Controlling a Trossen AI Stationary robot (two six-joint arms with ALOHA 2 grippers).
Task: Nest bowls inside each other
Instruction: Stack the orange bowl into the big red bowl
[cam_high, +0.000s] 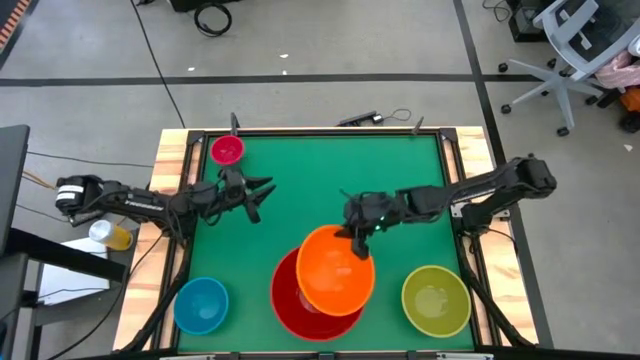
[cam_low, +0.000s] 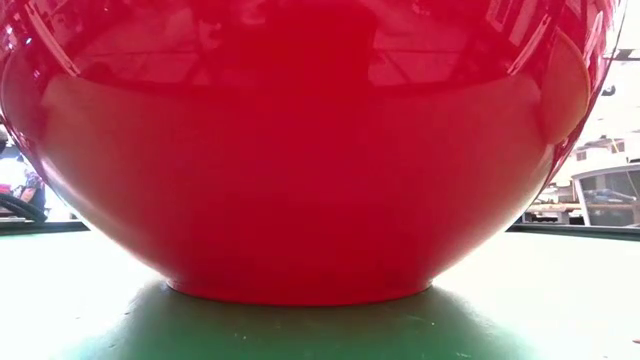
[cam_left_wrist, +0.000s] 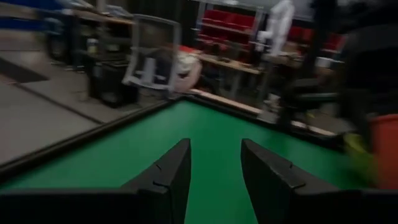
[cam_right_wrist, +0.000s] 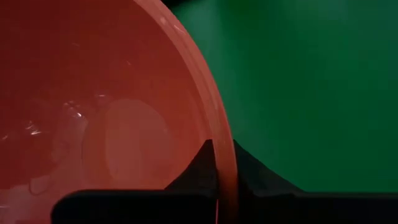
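Observation:
The orange bowl (cam_high: 335, 272) is in my right gripper (cam_high: 357, 238), which is shut on its far rim. The bowl overlaps the far right part of the large red bowl (cam_high: 300, 305), which stands on the green mat near the front edge and fills the low view (cam_low: 300, 150). The yellow-green bowl (cam_high: 436, 299) stands at the near right, the blue bowl (cam_high: 201, 304) at the near left, and the small pink bowl (cam_high: 227, 150) at the far left corner. My left gripper (cam_high: 262, 190) hovers open and empty near the pink bowl, pointing toward the table's right. My right gripper pinches the orange bowl's rim (cam_right_wrist: 225, 163) at its far side, one finger (cam_right_wrist: 200, 167) inside the bowl and one outside. The fingers slant down from the far right. The bowl sits over the red bowl; whether it rests on it I cannot tell.
A raised dark frame (cam_high: 320, 132) with wooden edging borders the green mat (cam_high: 300, 190). The mat's far middle is bare. Beyond the table are an office chair (cam_high: 575, 45) and cables on the floor.

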